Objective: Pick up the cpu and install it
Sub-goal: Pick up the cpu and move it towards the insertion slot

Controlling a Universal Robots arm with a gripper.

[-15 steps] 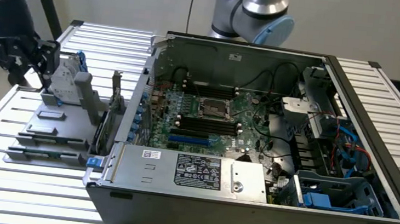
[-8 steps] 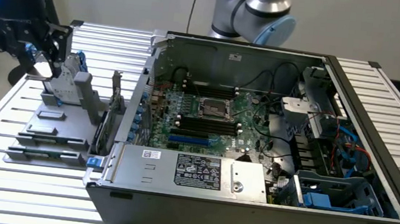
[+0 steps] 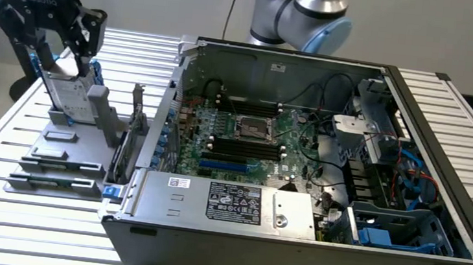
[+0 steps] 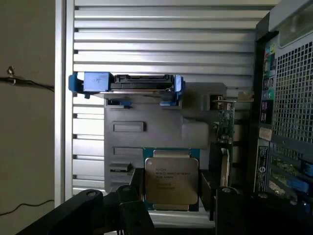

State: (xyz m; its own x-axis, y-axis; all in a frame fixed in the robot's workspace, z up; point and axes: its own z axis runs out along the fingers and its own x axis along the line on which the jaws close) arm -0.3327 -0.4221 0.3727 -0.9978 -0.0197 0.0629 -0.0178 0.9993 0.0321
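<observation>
Silvery cpu (image 4: 171,180) shows between the gripper (image 4: 178,191)'s fingers, gripped; opening up here, I reckon, could tilt or drop it

cpu (image 4: 171,181): 1 | hard drive (image 4: 126,83): 1 | computer case (image 3: 294,258): 1 | power supply (image 3: 221,201): 1

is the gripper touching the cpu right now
Yes. In the wrist view the gripper flanks the cpu and overlaps one of its edges, holding it between the fingers.
</observation>
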